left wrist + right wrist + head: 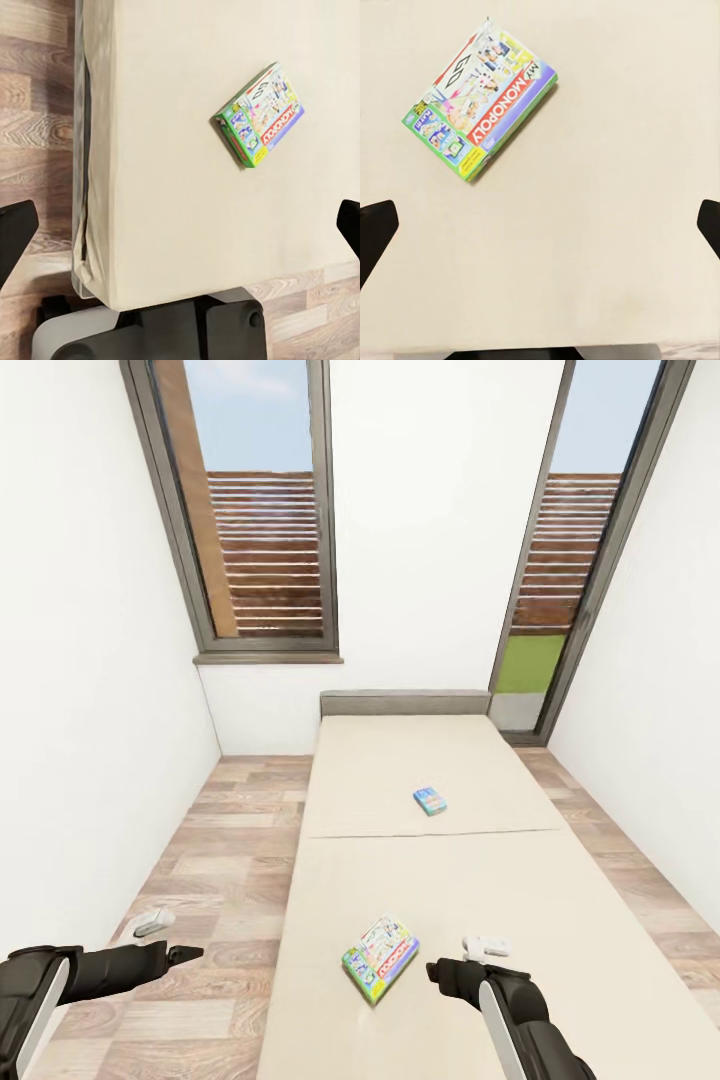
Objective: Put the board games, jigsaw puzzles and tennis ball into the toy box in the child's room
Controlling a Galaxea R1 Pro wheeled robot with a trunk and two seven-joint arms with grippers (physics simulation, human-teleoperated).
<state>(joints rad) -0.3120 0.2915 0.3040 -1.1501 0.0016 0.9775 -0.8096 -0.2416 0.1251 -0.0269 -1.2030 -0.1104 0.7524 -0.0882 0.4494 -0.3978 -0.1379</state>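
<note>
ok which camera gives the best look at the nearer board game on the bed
The right wrist view: the nearer board game is large, its lettering readable. The left wrist view shows it smaller; the head view shows it small on the bed.

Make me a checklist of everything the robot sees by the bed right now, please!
Surface: plain beige mattress of the bed, flat, grey frame edge at the far end.
Job's things: colourful flat Monopoly board game box lying near the robot; small blue board game box further up the mattress.
Clutter: nothing seen.
Grippers: left gripper open over the mattress near its left edge; right gripper open above the mattress, empty.
Cables: nothing seen.
Surroundings: white walls, two tall windows.
</note>
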